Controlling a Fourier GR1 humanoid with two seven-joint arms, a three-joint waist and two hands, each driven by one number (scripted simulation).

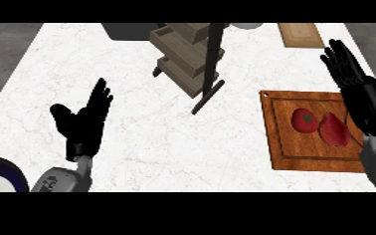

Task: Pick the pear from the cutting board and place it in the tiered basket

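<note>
Head view: pear on board, just left of right hand, fingers spread, gripping nothing. Left hand open, idle. Basket unfilled. Pick and placement both outstanding.

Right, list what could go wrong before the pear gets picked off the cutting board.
1. The pear lies touching a tomato on the cutting board; the right hand, open above them, may nudge or take the tomato instead.
2. The tiered basket has a dark post; a carrying arm could clip it.
</note>
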